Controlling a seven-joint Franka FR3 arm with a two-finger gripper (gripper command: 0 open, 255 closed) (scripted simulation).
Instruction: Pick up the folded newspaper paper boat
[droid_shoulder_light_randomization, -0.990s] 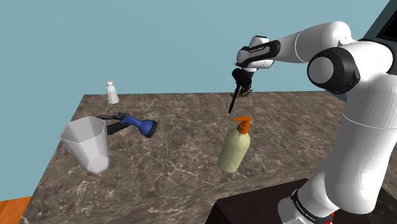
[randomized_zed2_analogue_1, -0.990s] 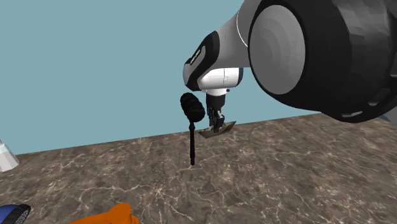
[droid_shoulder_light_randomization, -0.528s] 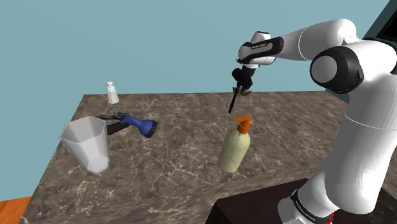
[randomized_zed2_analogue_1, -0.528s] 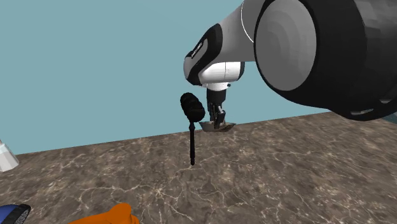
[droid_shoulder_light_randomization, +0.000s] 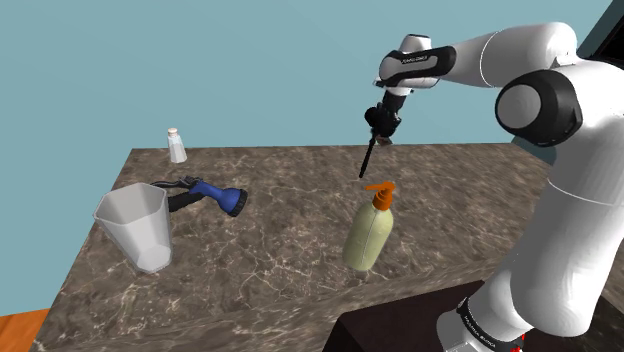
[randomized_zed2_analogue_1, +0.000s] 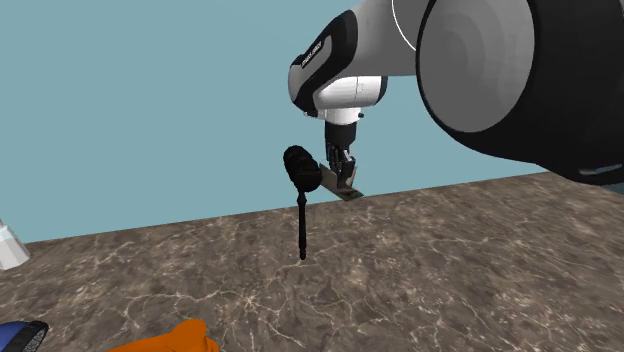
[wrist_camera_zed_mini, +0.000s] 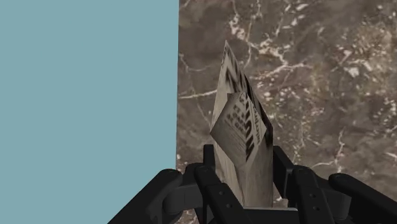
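Black two-finger gripper (wrist_camera_zed_mini: 245, 168) clamped on folded newsprint paper boat (wrist_camera_zed_mini: 240, 121), clear above brown marble countertop (wrist_camera_zed_mini: 318, 76). Judged lifting stage; next requires firm hold.

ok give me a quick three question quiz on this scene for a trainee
1. True or false: the gripper is shut on the paper boat.
2. The pump on the bottle is: A blue, B orange, C green.
3. Which lies nearer the clear cup: the blue nozzle or the bottle?
Key: 1 true; 2 B; 3 the blue nozzle.
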